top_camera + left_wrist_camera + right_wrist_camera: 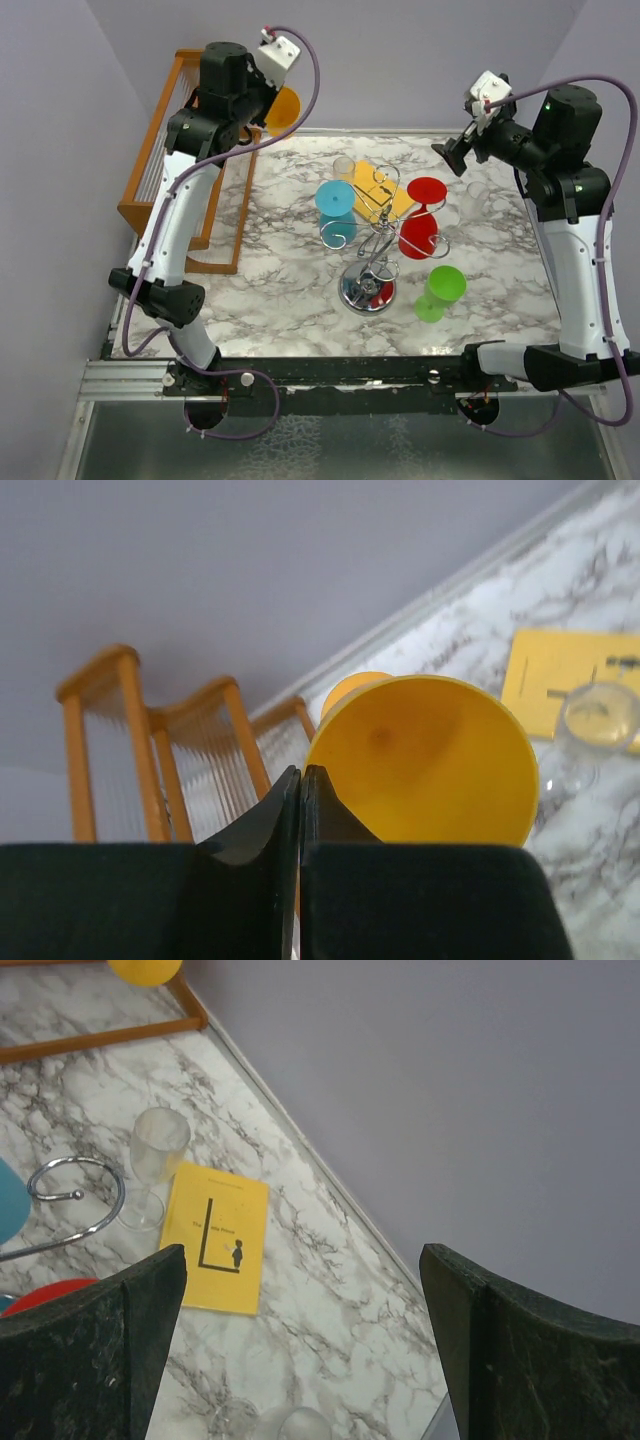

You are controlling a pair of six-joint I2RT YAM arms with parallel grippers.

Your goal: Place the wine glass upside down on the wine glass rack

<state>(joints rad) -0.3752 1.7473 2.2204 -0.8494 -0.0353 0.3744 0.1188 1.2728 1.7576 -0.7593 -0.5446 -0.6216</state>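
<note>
My left gripper (pixel 268 104) is shut on a yellow wine glass (pixel 285 108) and holds it high at the back left, above the orange wooden rack. In the left wrist view the jaws (pixel 300 772) meet, with the glass's open bowl (pixel 430 760) just right of them. The chrome wine glass rack (pixel 372 250) stands mid-table on its round mirror base. A blue glass (pixel 335 200) and a red glass (pixel 420 232) hang on it. My right gripper (pixel 455 155) is open and empty, raised at the back right (pixel 302 1260).
The orange wooden slatted rack (pixel 160 165) stands along the left edge. A yellow book (pixel 380 188) lies behind the chrome rack. Clear glasses stand at the back (pixel 344 167) and right (pixel 476 196). A green glass (pixel 438 292) sits on the table front right of the rack.
</note>
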